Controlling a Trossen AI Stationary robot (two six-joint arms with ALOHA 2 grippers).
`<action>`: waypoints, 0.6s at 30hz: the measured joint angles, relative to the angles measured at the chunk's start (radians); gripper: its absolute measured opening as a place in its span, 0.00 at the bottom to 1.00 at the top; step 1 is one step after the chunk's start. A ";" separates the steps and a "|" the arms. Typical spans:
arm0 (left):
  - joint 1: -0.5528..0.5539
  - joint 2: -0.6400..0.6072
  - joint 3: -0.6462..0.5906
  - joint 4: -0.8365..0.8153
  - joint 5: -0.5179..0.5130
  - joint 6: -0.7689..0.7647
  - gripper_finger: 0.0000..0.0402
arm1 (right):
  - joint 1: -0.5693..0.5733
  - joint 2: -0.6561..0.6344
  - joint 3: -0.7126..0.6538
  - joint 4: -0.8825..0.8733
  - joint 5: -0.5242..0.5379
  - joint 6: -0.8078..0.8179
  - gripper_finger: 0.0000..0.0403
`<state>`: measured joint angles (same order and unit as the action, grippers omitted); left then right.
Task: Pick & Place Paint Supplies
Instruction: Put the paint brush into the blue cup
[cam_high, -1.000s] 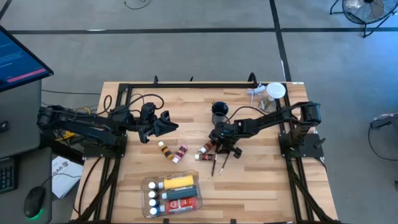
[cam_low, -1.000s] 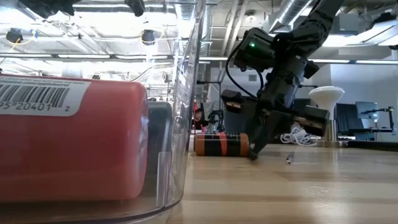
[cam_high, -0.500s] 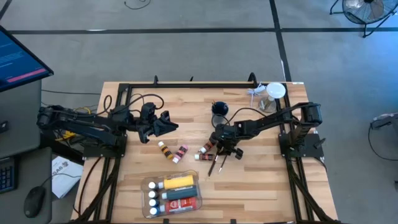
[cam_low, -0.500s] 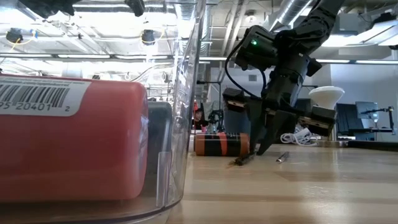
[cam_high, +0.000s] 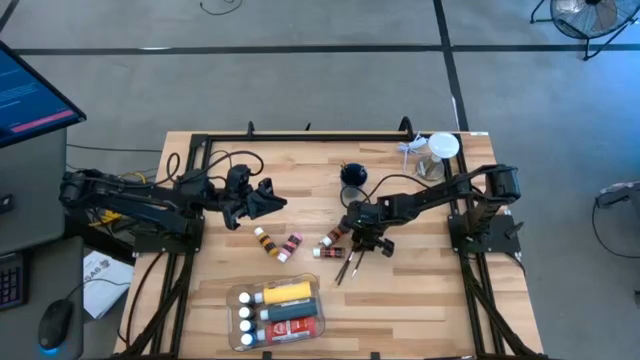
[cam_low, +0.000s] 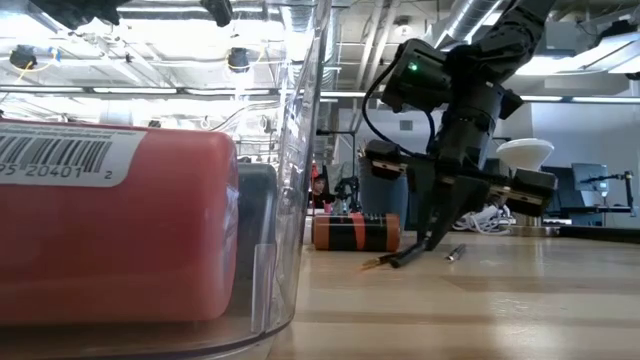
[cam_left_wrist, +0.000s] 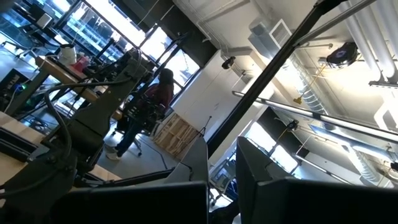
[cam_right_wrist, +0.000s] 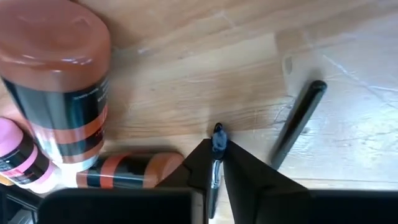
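Note:
My right gripper is low over the middle of the table, shut on a thin dark brush. A second brush lies flat on the wood beside it. Just to the left lie small bottles: a brown one and an orange-banded one. Two more small bottles lie farther left. My left gripper is shut, raised over the table's left half and holding nothing. My right gripper pinches the brush's handle near its blunt end between its two fingertips. The fingers come steeply from above and lie across the handle. The brush slants down from the fingers, and its other end rests on the table.
A clear tray at the near edge holds a yellow bottle, a red one and several white-capped ones. A dark cup and a white-lidded jar stand at the back right. Bare wood lies to the right of the brushes.
My right gripper has rolled a little and taken hold of the brush. The brush's handle end has come up off the table while its other end has stayed down, and it now slants in front of the orange-banded bottle.

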<state>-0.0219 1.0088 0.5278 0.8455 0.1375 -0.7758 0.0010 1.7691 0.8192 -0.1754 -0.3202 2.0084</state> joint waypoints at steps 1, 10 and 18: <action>0.000 0.000 0.000 0.000 0.000 0.000 0.00 | 0.000 0.000 0.000 -0.003 0.000 -0.002 0.09; 0.000 0.000 0.000 0.000 -0.002 0.000 0.00 | 0.000 -0.011 0.000 -0.036 0.000 -0.034 0.08; 0.000 0.000 0.000 0.000 -0.002 0.000 0.00 | 0.005 -0.012 0.000 -0.027 0.000 -0.037 0.12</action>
<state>-0.0219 1.0088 0.5278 0.8455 0.1356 -0.7756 0.0063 1.7569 0.8196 -0.2020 -0.3199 1.9717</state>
